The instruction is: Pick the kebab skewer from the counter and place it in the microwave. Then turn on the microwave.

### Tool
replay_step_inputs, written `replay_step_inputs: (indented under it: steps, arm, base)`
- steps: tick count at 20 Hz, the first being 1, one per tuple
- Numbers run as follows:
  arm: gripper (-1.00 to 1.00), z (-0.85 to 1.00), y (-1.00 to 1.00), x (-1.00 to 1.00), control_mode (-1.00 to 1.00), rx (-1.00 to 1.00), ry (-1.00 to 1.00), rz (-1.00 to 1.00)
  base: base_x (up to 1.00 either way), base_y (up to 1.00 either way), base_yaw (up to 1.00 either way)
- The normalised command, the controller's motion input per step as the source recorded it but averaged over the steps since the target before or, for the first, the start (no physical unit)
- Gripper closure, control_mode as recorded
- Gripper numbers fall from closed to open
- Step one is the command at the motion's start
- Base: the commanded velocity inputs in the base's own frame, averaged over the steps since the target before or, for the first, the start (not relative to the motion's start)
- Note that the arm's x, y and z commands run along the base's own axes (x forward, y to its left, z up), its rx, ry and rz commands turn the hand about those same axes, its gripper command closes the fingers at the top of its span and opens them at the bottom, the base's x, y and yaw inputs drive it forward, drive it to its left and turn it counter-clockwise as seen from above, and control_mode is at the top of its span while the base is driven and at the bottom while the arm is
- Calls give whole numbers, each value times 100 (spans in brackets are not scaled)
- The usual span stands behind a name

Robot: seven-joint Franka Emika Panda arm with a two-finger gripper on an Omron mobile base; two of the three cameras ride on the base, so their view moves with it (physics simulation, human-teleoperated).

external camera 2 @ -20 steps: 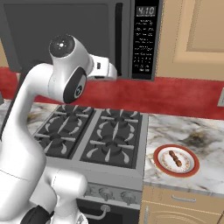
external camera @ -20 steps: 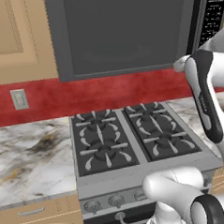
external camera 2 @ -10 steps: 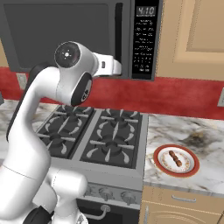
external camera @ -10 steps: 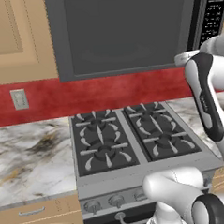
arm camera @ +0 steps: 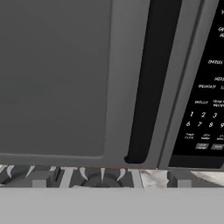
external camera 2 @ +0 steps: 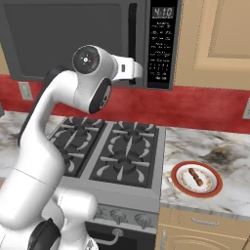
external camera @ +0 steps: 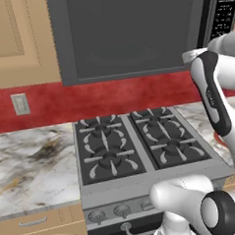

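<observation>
The kebab skewer (external camera 2: 196,176) lies on a red-rimmed white plate (external camera 2: 215,188) on the marble counter (external camera 2: 229,156), right of the stove. Above the stove hangs the dark grey microwave (external camera 2: 63,39) (external camera: 129,35) (arm camera: 52,78) with its door shut. Its black handle (external camera 2: 132,36) (arm camera: 148,83) runs beside the keypad (external camera 2: 161,46) (arm camera: 205,96). My gripper (external camera 2: 137,73) is raised high, close in front of the handle's lower end and far above the skewer. Its jaws stand open and hold nothing; the fingertips themselves are hard to make out.
A grey gas stove (external camera 2: 117,156) (external camera: 136,148) sits below the microwave. Tan cabinets (external camera 2: 219,39) flank it and a red backsplash (external camera: 113,97) runs behind. More marble counter (external camera: 28,159) lies left of the stove, under a wall outlet (external camera: 20,103).
The arm has swung the hand rightward in the right base view, closer to the microwave's handle. The skewer and plate have not moved.
</observation>
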Motion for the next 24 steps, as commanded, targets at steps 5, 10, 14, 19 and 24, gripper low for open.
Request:
replay_step_inputs:
  steps: [5, 10, 14, 19, 24]
  arm:
    - [-100, 11, -17, 32, -100, 0, 0, 0]
    - [-100, 7, -13, 32, -100, 2, 0, 0]
    - [-100, 3, -9, 35, -100, 1, 0, 0]
    - [-100, 0, -6, 36, -100, 0, 0, 1]
    - [-100, 0, -7, 35, -100, 1, 0, 2]
  base:
    - [0, 0, 0]
    - [0, 0, 0]
    - [0, 0, 0]
    - [0, 0, 0]
    - [0, 0, 0]
